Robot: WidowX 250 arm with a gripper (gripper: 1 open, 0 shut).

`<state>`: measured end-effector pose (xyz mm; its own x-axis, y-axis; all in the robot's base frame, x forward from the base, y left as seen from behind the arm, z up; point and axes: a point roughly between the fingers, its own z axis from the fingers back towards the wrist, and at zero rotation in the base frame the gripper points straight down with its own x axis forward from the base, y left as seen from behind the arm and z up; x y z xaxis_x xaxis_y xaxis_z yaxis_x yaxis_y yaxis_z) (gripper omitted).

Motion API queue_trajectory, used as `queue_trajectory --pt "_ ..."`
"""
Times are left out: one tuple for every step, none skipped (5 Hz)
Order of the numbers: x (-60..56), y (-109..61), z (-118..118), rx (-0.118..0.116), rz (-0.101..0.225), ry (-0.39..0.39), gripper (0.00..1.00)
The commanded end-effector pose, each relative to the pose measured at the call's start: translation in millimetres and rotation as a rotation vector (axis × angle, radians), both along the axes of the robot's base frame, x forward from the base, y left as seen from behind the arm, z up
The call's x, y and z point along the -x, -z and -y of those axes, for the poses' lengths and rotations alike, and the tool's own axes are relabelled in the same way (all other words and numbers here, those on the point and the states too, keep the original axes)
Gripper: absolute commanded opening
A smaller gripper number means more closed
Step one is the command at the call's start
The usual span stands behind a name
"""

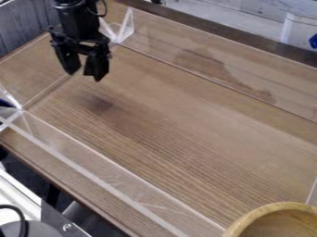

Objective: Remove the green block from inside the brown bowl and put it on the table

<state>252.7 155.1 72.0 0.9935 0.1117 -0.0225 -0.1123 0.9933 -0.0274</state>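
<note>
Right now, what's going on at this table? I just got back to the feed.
One arm's black claw hangs open and empty above the far left part of the table, pointing down, with nothing between its fingers. The brown bowl sits at the bottom right edge of the view, mostly cut off, well away from the claw. No green block shows anywhere, and the bowl's inside is barely visible, so I can't say where it is.

Even, moderately bright light falls on the wooden surface (186,111). A soft, dim shadow lies below the tool (82,67), toward five o'clock. Pale glare streaks the clear walls (74,157). The picture is small, grainy and slightly soft throughout.
</note>
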Motion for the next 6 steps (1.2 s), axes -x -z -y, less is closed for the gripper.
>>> queue_trajectory --pt "-8.1 -13.7 -5 -0.062 0.062 0.027 1.0" --pt "-7.6 -4.4 -10 -0.086 0.045 0.0 1.0" --pt "-8.6 5.5 -15 -0.107 0.029 -0.02 1.0" --pt "-10.8 16.4 -23 -0.115 0.02 0.021 1.0" --pt "-11.3 25.7 -25 -0.118 0.013 0.058 1.0" --pt "-12.1 34.7 -28 -0.092 -0.014 0.068 0.0"
